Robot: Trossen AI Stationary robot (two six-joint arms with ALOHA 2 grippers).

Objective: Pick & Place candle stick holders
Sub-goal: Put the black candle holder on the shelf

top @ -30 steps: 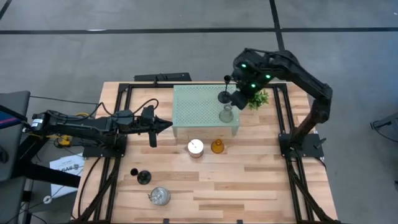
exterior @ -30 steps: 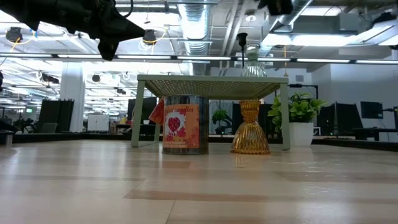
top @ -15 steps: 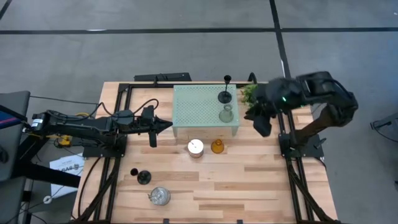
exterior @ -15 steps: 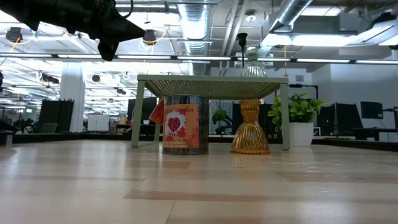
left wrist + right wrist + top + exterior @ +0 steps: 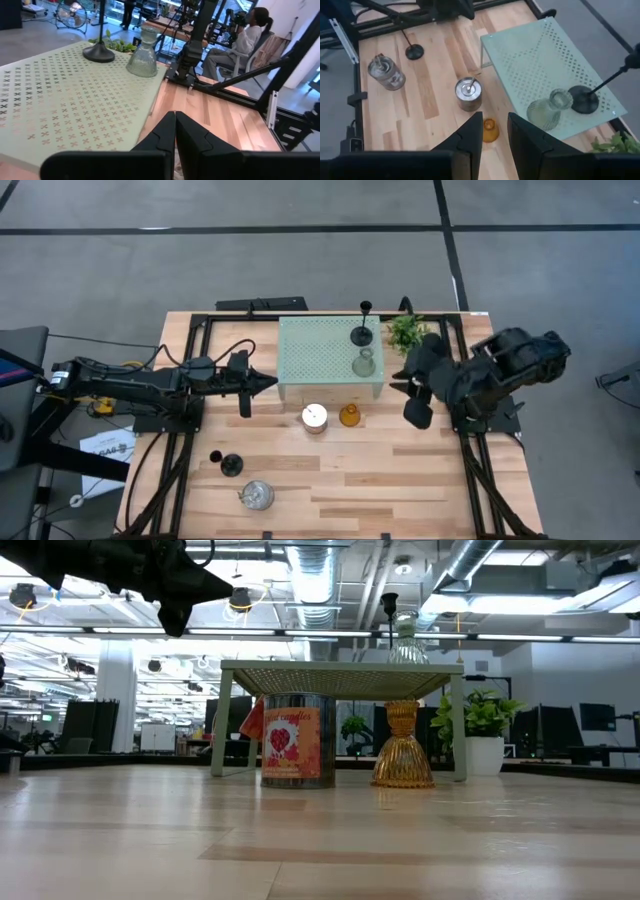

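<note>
candle holders sit in two groups on the wooden table (image 5: pixel 400 470). on top of the pale green perforated stand (image 5: pixel 320 355), near its right end, a slim black stemmed holder (image 5: pixel 362 332) stands upright with the clear glass holder (image 5: pixel 364 364) just beside it, toward the front edge. on the table just in front of the stand, a silvery cup (image 5: pixel 315 417) and the amber glass holder (image 5: pixel 349 416) stand side by side, close but apart; the low view shows the cup (image 5: pixel 298 740) wearing a red label and the amber holder (image 5: pixel 403 745) ribbed and flared at its base. farther toward the front left corner, the second black stemmed holder (image 5: pixel 227 463) stands near the second silvery cup (image 5: pixel 256 496).

left gripper (image 5: pixel 270 382) hovers just off the stand's left end, pointing at it, its fingers (image 5: pixel 165 135) pressed together and holding nothing. right gripper (image 5: pixel 408 388) hangs above the table's right side, beside the stand's right end and near the small green plant (image 5: pixel 406 332). its fingers (image 5: pixel 520 132) stand a narrow gap apart with nothing between them; through that gap its wrist view looks down on the amber holder (image 5: pixel 490 130).
</note>
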